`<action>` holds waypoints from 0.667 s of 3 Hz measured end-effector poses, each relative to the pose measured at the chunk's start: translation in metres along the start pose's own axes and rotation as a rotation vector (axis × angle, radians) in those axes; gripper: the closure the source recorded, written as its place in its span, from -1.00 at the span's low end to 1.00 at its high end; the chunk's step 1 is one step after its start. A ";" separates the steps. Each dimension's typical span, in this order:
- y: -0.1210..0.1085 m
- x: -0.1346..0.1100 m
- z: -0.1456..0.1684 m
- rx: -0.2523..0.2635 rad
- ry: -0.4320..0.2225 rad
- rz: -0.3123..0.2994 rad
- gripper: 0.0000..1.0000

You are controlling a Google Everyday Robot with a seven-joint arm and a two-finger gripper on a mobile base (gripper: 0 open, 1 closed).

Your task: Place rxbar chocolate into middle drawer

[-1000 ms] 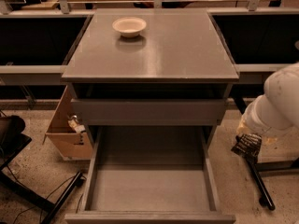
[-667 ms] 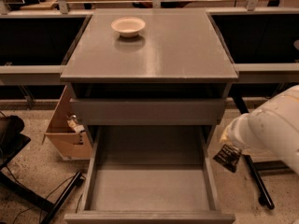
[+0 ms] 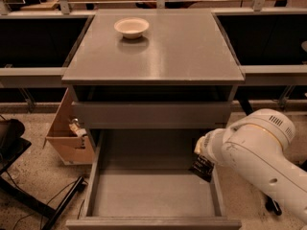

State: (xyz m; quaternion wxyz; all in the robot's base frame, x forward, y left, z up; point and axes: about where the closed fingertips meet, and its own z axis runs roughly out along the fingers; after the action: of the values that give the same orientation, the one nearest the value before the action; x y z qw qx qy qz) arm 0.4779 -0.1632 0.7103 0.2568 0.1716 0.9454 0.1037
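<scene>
End effector [image 3: 202, 154] at 4 o'clock grips a small black glossy snack bar [image 3: 202, 166] over the right wall of the wide grey metal middle drawer [image 3: 153, 195], open at 6 o'clock.

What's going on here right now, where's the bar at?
The robot's gripper holds the rxbar chocolate, which hangs from it above the right side wall of the middle drawer. That drawer is pulled fully open, and the bar is not yet on its floor. The arm reaches in from the right. A white bowl sits untouched on the cabinet top, and the drawer above is closed.
</scene>
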 end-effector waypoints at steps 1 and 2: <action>0.013 0.028 0.033 -0.001 0.089 -0.006 1.00; 0.040 0.081 0.108 0.046 0.207 -0.008 1.00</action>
State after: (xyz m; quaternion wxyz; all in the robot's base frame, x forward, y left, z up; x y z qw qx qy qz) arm 0.4794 -0.0842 0.5942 0.1541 0.1623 0.9697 0.0981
